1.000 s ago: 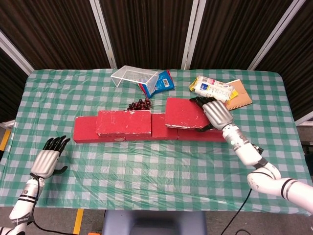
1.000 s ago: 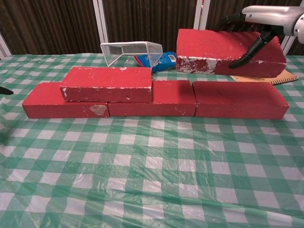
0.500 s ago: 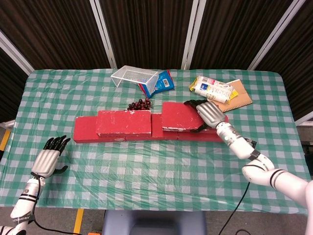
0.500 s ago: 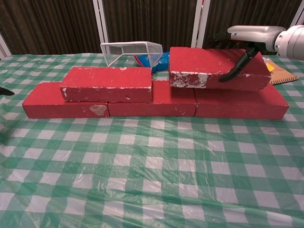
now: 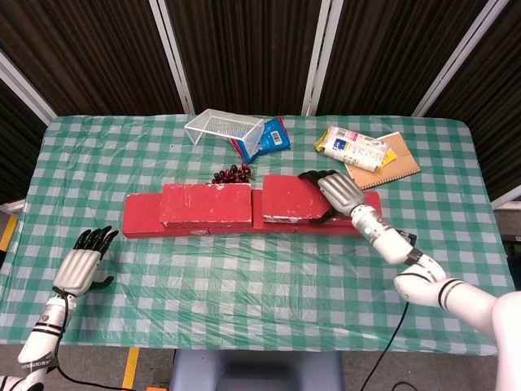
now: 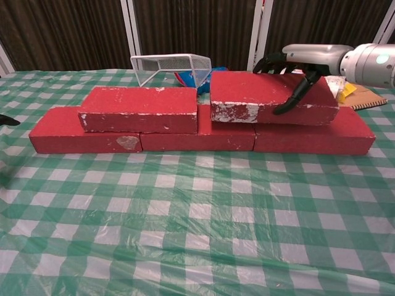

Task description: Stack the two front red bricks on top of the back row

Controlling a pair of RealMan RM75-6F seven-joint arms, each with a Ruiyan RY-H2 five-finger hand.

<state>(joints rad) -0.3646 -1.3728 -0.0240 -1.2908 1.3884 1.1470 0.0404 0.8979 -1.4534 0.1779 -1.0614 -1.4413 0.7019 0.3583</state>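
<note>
Right hand point(image 6: 295, 65): grips the second brick point(image 6: 265, 98), which is still just above the back row point(image 6: 308, 137), just right of the first stacked brick point(image 6: 139, 110).
Left hand point(image 5: 80, 265): idle, fingers apart, holding nothing.
Risk: letting go could drag the second brick askew.
Room: grapes point(image 5: 233, 173) close behind; open worktop point(image 5: 260, 277) in front.

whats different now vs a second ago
The right hand, gripping the second brick, carried it left and down from above the back row until it hovers just above the row beside the first stacked brick. The left hand and clutter stayed put.
</note>
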